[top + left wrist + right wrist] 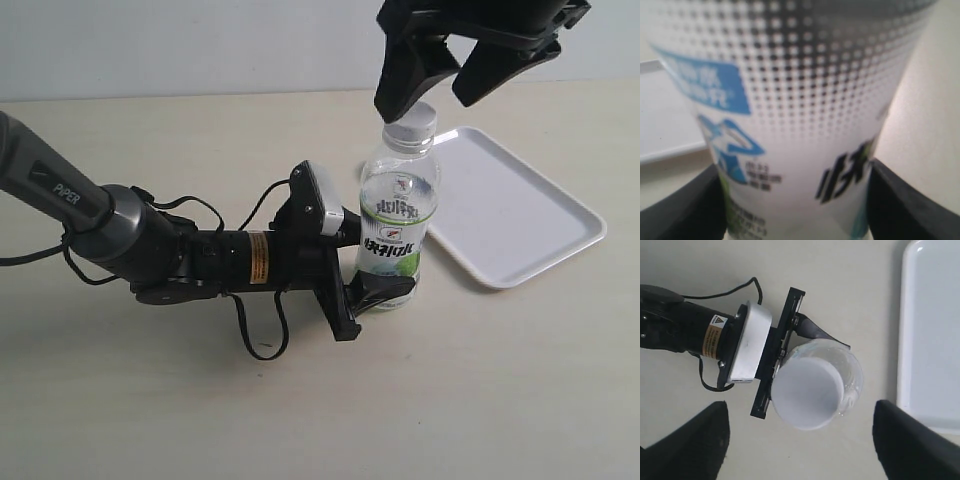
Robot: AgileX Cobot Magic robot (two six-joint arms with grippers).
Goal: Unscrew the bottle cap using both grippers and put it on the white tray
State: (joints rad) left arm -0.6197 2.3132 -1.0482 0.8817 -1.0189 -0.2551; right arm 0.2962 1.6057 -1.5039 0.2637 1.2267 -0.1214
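One bottle [397, 215] stands upright on the bench [500, 400], its single white bottle cap [411, 127] screwed on the neck. Of the two tools, the left tool [385, 290] is clenched on the bottle's lower label, one finger on each side. The right tool [432, 100] hangs just above the cap, jaws spread wide. One white tray [520, 210] lies just beside the bottle.

Under me lies a plain cream worktop [520, 400], evenly lit and matte; along its far edge rises a pale grey-white wall [200, 45].
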